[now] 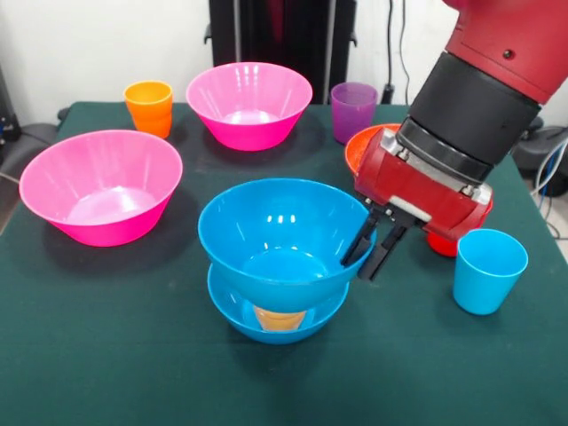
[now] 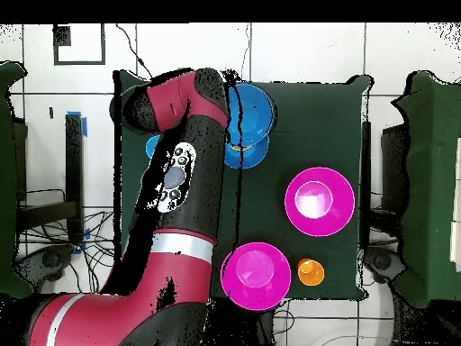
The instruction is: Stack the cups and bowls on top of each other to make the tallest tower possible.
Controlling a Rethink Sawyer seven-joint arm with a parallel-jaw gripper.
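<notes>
While gripper (image 1: 372, 253) pinches rim of upper blue bowl (image 1: 282, 240), frame centre, claw narrow on that right edge. Below, second blue bowl (image 1: 277, 312) over a yellow cup (image 1: 279, 319). Best to level and centre before letting go. Light blue cup (image 1: 487, 271) lower right, likely next.

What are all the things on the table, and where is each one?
Pink bowls: two; one at the table's left, one at the far middle.
Blue bowls: two, stacked in the middle; upper bowl, lower bowl, with something yellow-orange showing through the lower one.
Orange-red bowl: one, right side, mostly behind the arm.
Orange cup: one, far left.
Purple cup: one, far right of middle.
Light blue cup: one, near right.
Table: one, dark green cloth.
Gripper: one, black fingers at the upper blue bowl's right rim.
</notes>
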